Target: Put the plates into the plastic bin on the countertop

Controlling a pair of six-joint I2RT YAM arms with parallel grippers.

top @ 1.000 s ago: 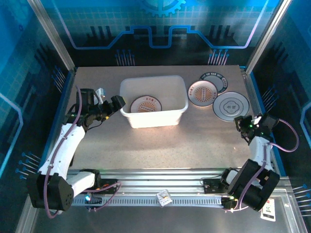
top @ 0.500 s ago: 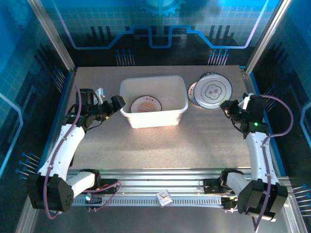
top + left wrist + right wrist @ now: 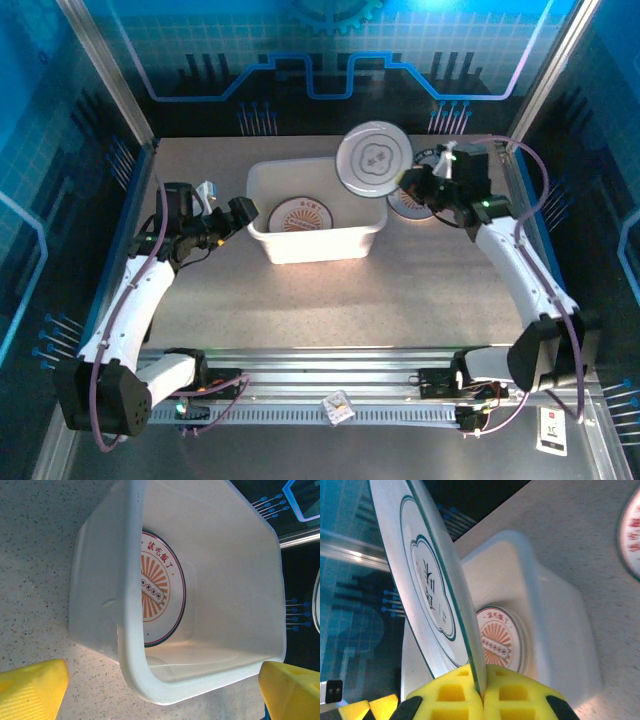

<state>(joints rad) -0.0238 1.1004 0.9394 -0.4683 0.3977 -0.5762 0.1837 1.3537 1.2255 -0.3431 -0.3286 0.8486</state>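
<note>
The right end effector point(image 3: 410, 184) is closed on the rim of a plate point(image 3: 374, 160), and in the right wrist view its yellow pads point(image 3: 451, 694) pinch the plate's edge point(image 3: 427, 580) so that the plate stands steeply, nearly on edge. This plate is white, with a thin dark ring and a scalloped outline around dark characters at its centre. From above it hangs in the air over the far right corner of the bin point(image 3: 315, 242), clear of the counter point(image 3: 350, 300). The bin is a white tub with rounded corners and sits near the middle of the counter, its long side running left to right. One plate point(image 3: 300, 215) lies flat on its floor, toward the left end, with an orange sunburst face and red characters; it shows through the open top in the left wrist view point(image 3: 161, 587) and past the held plate in the right wrist view point(image 3: 497, 637). Two more plates rest on the counter just right of the bin, partly hidden by the right arm: a brown-rimmed one point(image 3: 408, 206) nearer and a dark-rimmed one point(image 3: 441, 154) farther back. The left end effector point(image 3: 244, 213) is spread wide open just beside the bin's left end, well above the counter. In its wrist view the yellow fingers point(image 3: 31, 690) sit at the bottom corners, with the bin's rim point(image 3: 129, 580) between them. Whether they touch the bin cannot be told.
</note>
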